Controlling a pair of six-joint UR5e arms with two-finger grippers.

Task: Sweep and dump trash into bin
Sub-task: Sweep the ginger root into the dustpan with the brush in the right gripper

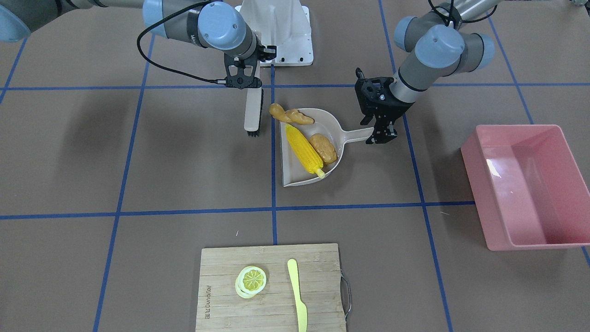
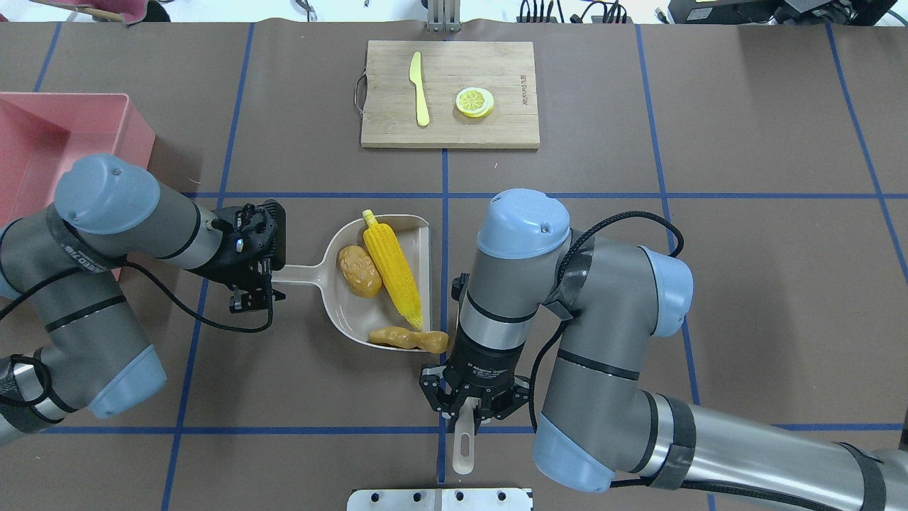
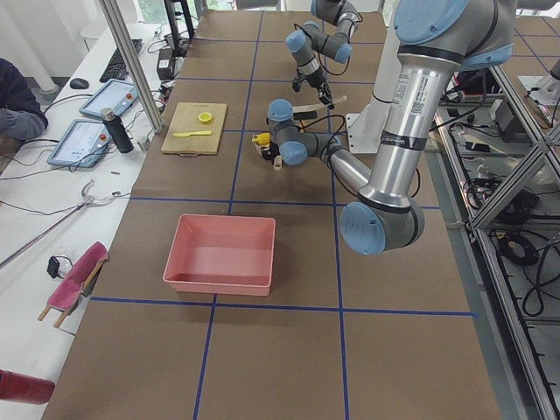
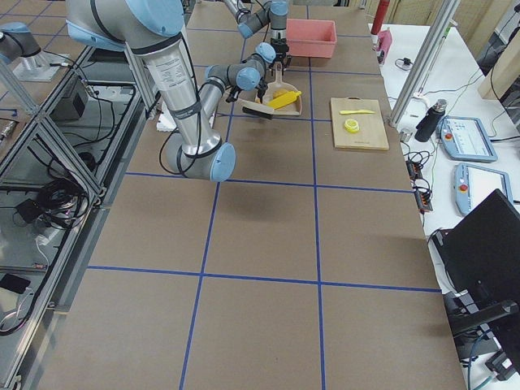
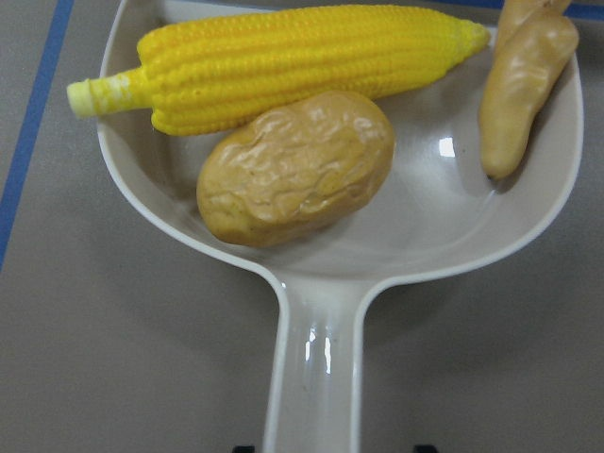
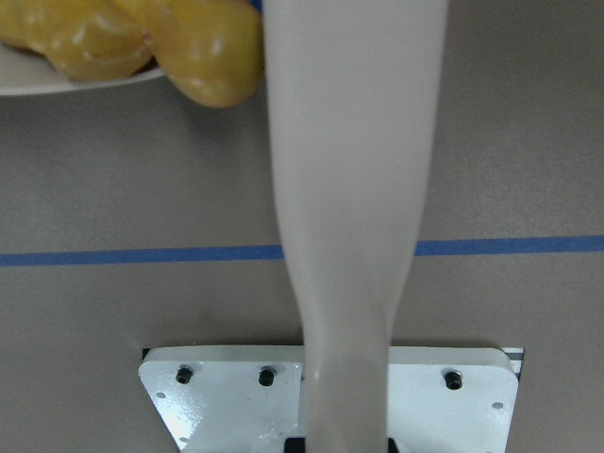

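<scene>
A beige dustpan (image 1: 289, 167) lies at the table's middle. In it are the yellow corn cob (image 1: 303, 150) and brown potato (image 1: 323, 147). The tan ginger root (image 1: 291, 115) lies across its open edge, half inside. My left gripper (image 1: 381, 134) is closing on the dustpan handle (image 2: 301, 273); the wrist view shows the pan (image 5: 444, 226) with all three foods. My right gripper (image 2: 464, 415) is shut on a beige brush (image 1: 252, 113), whose bristles are just beside the pan, apart from the ginger. The pink bin (image 1: 474, 170) stands empty on my left.
A wooden cutting board (image 1: 221, 276) at the table's far side holds a lemon slice (image 1: 251, 280) and a pale yellow knife (image 1: 297, 295). The white robot base plate (image 1: 281, 32) is behind the brush. Blue tape lines cross the brown table.
</scene>
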